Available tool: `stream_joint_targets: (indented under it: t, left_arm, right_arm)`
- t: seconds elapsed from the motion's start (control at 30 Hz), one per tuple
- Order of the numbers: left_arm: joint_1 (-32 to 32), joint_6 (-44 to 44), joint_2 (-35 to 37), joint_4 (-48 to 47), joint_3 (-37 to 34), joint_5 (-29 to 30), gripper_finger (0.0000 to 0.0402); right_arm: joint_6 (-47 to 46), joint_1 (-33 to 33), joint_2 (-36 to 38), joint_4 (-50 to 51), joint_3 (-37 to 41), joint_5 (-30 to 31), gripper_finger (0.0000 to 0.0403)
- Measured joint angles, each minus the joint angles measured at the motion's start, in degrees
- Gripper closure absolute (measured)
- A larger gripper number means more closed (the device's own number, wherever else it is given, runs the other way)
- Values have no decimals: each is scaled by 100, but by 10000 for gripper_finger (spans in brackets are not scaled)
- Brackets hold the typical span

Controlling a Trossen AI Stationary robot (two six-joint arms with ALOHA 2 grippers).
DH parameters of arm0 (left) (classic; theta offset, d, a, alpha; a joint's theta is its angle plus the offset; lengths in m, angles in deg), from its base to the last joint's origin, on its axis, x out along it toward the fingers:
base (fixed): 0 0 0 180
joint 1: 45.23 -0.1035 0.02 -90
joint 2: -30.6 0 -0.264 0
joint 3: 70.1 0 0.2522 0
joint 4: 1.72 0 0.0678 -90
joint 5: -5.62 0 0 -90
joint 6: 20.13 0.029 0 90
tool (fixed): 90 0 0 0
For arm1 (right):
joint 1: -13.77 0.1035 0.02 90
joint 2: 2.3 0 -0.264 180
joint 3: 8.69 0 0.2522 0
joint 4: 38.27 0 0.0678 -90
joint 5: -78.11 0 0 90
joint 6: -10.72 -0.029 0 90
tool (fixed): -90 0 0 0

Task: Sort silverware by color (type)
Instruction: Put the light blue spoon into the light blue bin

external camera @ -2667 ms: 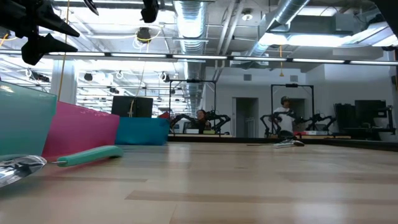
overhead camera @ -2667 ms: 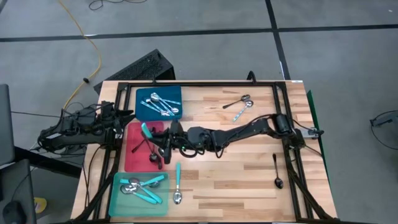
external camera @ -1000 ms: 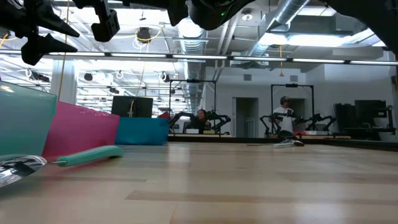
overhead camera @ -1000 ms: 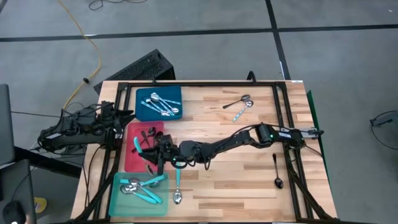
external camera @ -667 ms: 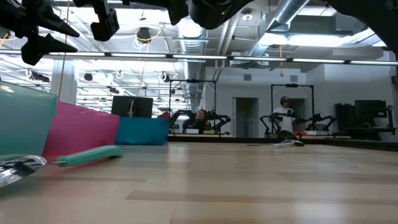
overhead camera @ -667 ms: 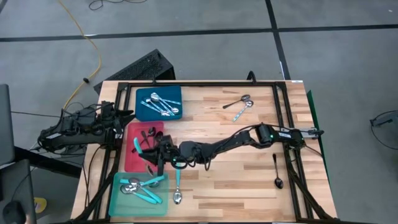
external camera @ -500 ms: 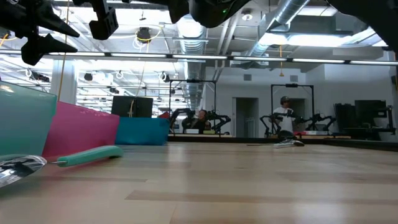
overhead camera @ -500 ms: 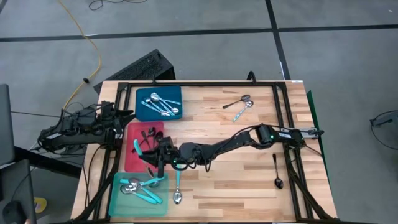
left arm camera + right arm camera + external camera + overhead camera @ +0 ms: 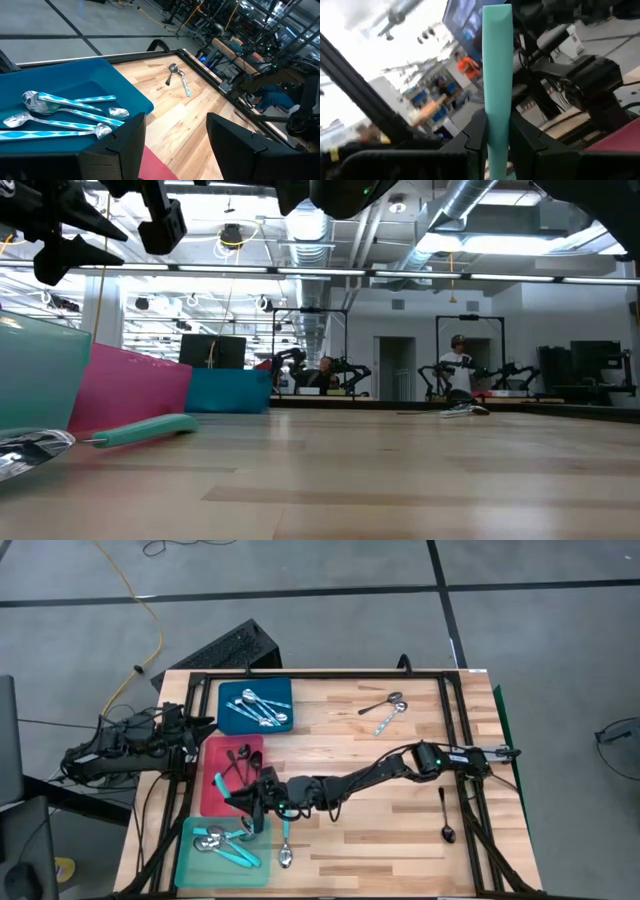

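- Right, closest in: the right gripper (image 9: 496, 145) has its 2 dark fingers pinching a turquoise-handled spoon (image 9: 497, 75), and the handle stands straight up between them in the right wrist view.
- Seen from above, that gripper (image 9: 252, 808) hangs at the seam between the red tray (image 9: 212, 752) and the teal tray (image 9: 188, 865), with the held spoon's handle (image 9: 221, 788) slanting out over the red tray's near corner.
- The step in hand, by my reading, is the carry: a turquoise spoon on its way to join its own kind.
- In the teal tray lie several turquoise spoons (image 9: 232, 842) already, so that looks like the right home.
- Next move calls for shifting over the teal tray's middle, dropping low, then spreading the fingers so the spoon lands inside, not on the rim.
- Just beside that tray, 1 turquoise spoon on the table (image 9: 286, 834) waits its turn.
- Farther off, a black spoon (image 9: 445, 815) lies near the right edge, and 2 loose spoons (image 9: 386, 710) sit near the far edge.
- At the far corner, the blue tray (image 9: 226, 695) holds patterned silver spoons (image 9: 65, 114).
- The left gripper (image 9: 175, 145) waits half open beside that blue tray.
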Motion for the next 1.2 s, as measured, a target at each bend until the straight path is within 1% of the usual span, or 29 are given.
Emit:
stream_joint_targets:
  t: [0.07,0.13,0.3,0.4,0.47,0.57,0.63,0.77,0.97,1.1,1.2]
  left_arm:
    - [1,-6,-2,-2,0,0,207]
    - [-1,-33,0,-4,0,3,207]
    - [0,-35,0,-26,0,4,207]
    - [-2,-52,-1,-28,0,4,207]
    - [-2,-50,1,-32,0,1,207]
    - [-2,-52,1,-36,0,2,207]
    - [1,-51,1,-46,0,2,207]
    - [-1,-51,-1,-48,0,4,207]
    - [-2,-72,1,-83,0,4,207]
    - [-1,-72,1,-81,0,45,207]
    - [-2,-72,0,-81,0,46,207]
  right_arm:
    - [-83,49,-137,-298,-36,82,321]
    - [-194,114,-380,-419,-237,145,321]
    - [-449,197,-964,-322,-1094,83,321]
    - [-475,185,-1101,221,-1645,-239,321]
    - [-462,179,-1144,879,-1959,-338,321]
    - [-417,175,-1166,1761,-2269,-681,321]
    - [-338,148,-1168,2012,-2349,-931,321]
    - [-264,111,-1166,2184,-2422,-1324,321]
    - [-267,153,-1168,2759,-2420,-1686,321]
    - [-166,227,-1168,2926,-2420,-1769,321]
    - [-72,280,-1168,2929,-2420,-1685,321]
